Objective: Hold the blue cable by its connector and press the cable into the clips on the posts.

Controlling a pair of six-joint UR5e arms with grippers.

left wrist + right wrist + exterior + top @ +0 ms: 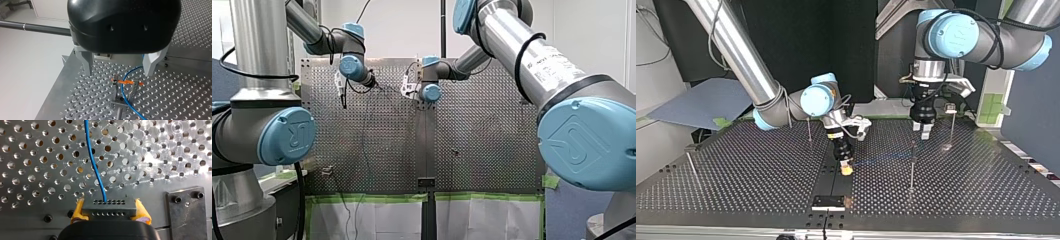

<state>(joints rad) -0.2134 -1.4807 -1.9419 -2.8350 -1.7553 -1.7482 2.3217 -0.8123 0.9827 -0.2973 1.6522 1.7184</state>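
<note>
Closed from both sides, the right arm's fingers [141,213] held the dark connector [109,207] between their yellow pads, low over the perforated table [37,157]. From the connector the blue cable [96,170] went out at 12 o'clock, straight ahead of the fingers, and ran in a soft bend above the table. A dark plate [186,220] with two screws lay on the table at 3 o'clock from the connector, just beside it.

The left arm's fingers [87,63] stood wide open and held nothing. They hung above a clip [125,86] on the top of a thin post [119,112], one finger at each side and both apart from it. The clip had two upright prongs and a small orange piece across them. The blue cable ran between the prongs and went on past the post.

In the top view the right arm's fingers were near the middle of the table, touching it or almost touching; which of the two could not be told. The left arm's fingers were at about 2 o'clock from them, higher above the table, with one post at 6 o'clock of them and another at 3 o'clock.
</note>
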